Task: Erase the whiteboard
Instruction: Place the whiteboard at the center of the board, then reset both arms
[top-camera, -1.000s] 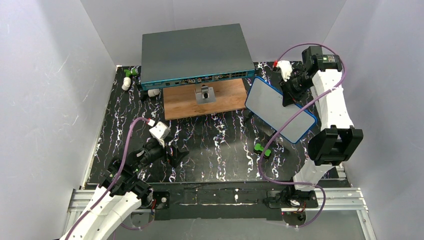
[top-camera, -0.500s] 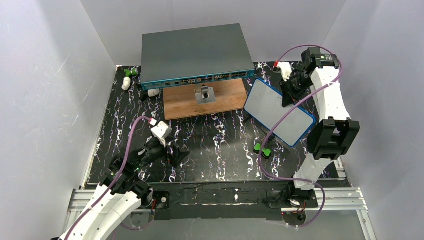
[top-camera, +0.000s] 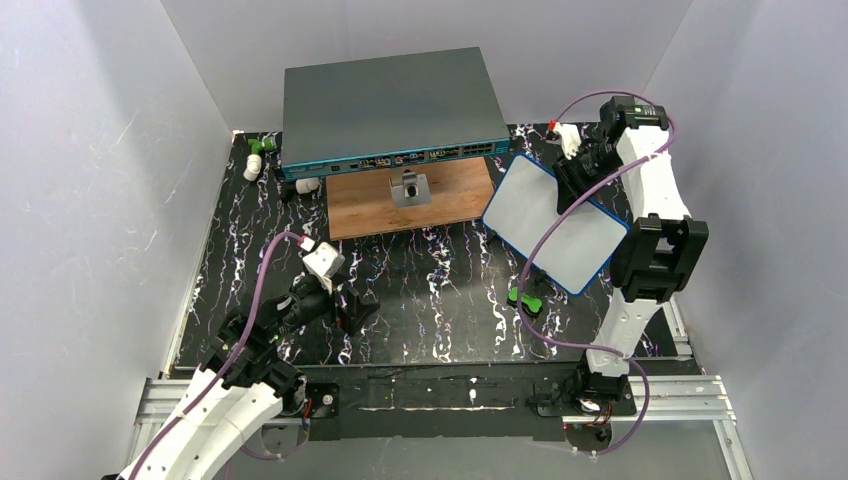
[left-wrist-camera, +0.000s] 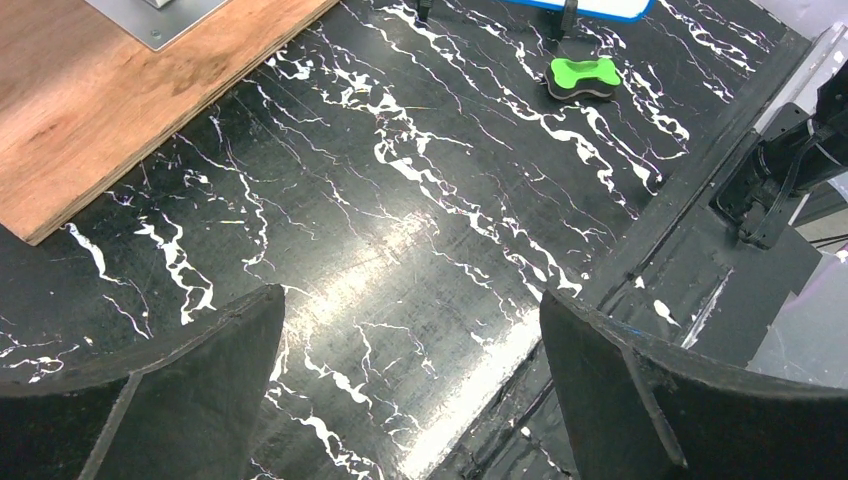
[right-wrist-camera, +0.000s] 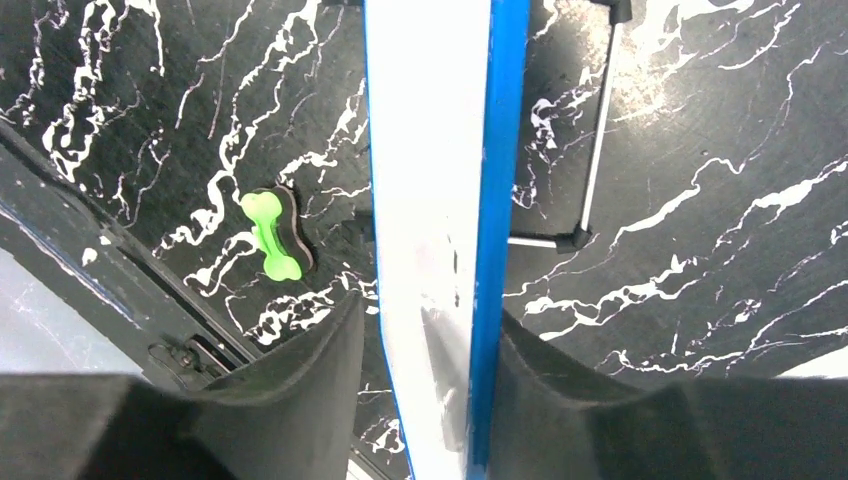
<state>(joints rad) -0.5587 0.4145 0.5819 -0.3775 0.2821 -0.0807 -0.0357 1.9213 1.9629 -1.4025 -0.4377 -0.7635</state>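
Whiteboard (top-camera: 575, 245), plain white face, blue frame

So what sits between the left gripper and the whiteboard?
Mostly bare table, then a green eraser just short of the whiteboard; the left wrist view shows it, ahead of the left gripper.

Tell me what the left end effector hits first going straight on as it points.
Probably the black marbled tabletop; the left end effector tilts down at it. The green eraser and wooden board lie off to either side. Depth is unclear.
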